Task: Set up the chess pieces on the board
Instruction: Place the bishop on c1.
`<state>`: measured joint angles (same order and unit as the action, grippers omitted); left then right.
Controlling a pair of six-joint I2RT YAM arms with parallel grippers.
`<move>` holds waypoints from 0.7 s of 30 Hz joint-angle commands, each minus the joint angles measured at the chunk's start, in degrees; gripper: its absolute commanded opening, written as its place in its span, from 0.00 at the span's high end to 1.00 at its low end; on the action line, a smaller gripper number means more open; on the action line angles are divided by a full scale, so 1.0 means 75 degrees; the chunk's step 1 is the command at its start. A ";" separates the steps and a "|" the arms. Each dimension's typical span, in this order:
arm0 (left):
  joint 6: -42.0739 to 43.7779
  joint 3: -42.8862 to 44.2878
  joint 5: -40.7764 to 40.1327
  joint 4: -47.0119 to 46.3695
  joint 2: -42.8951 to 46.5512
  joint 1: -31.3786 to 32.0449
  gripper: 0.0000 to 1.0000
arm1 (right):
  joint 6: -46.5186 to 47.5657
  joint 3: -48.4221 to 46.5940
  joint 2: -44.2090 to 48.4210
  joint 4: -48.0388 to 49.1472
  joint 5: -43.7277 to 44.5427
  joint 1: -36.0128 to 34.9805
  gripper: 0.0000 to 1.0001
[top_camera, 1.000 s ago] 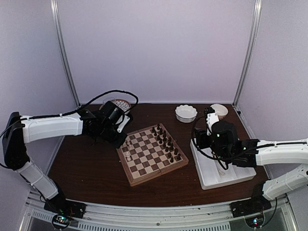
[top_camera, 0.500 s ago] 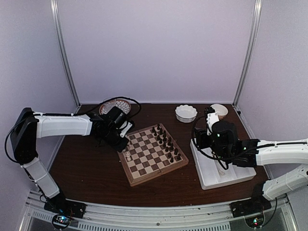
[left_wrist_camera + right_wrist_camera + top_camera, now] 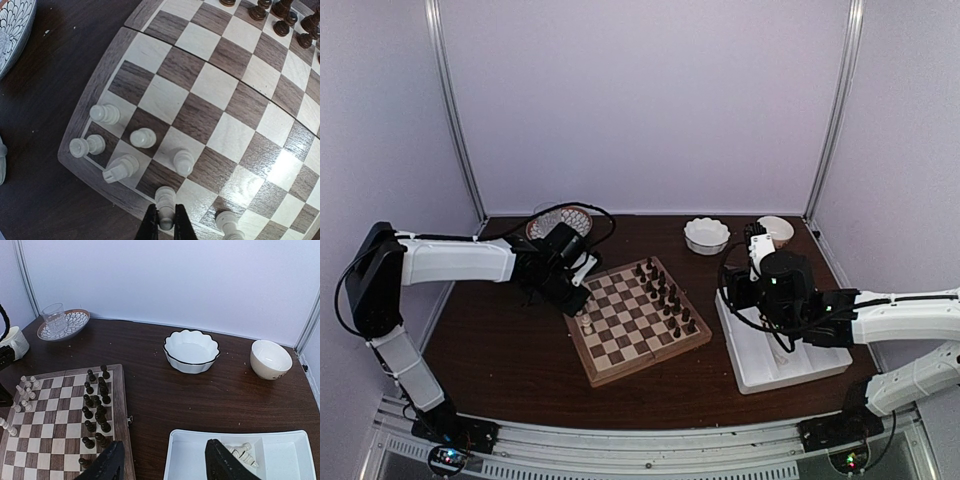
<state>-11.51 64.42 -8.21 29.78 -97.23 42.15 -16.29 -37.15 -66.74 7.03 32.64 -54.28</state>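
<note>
The board (image 3: pixel 650 362) lies mid-table, turned at an angle. Dark brown pieces (image 3: pixel 665 295) stand along its right side. Several cream-white pieces (image 3: pixel 142 137) stand at its left corner, one (image 3: pixel 120 169) leaning over. My left gripper (image 3: pixel 165 227) is shut on a cream-white piece (image 3: pixel 165 202) at the board's near-left rim (image 3: pixel 100 85); in the top view the gripper (image 3: pixel 578 295) hangs over that corner. My right gripper (image 3: pixel 162 470) is open and empty above the white tray (image 3: pixel 200 455), which holds a few cream-white pieces (image 3: pixel 242 452).
A patterned plate (image 3: pixel 560 218) with a glass on it stands at the back left. A scalloped white bowl (image 3: pixel 706 235) and a cream cup (image 3: pixel 776 230) stand at the back right. The white tray (image 3: pixel 780 350) lies right of the board.
My left gripper has moved down, staying over the board's left corner. The right arm has not moved.
</note>
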 commanded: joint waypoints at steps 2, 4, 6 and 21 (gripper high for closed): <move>0.0102 0.0237 -0.0145 -0.0343 -0.0044 -0.0057 1.00 | 0.0013 -0.0028 0.0147 -0.0055 -0.0075 0.0026 0.43; 0.0098 0.0234 -0.0159 -0.0362 -0.0056 -0.0054 1.00 | 0.0009 -0.0036 0.0145 -0.0058 -0.0086 0.0025 0.43; 0.0093 0.0234 -0.0181 -0.0364 -0.0055 -0.0054 1.00 | 0.0009 -0.0039 0.0136 -0.0058 -0.0109 0.0025 0.43; 0.0117 0.0211 -0.0206 -0.0501 -0.0102 -0.0066 1.00 | 0.0039 -0.0051 0.0122 -0.0070 -0.0154 0.0022 0.43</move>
<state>-11.44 64.42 -9.21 28.32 -97.49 42.15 -16.27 -37.15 -66.74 7.03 31.88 -54.26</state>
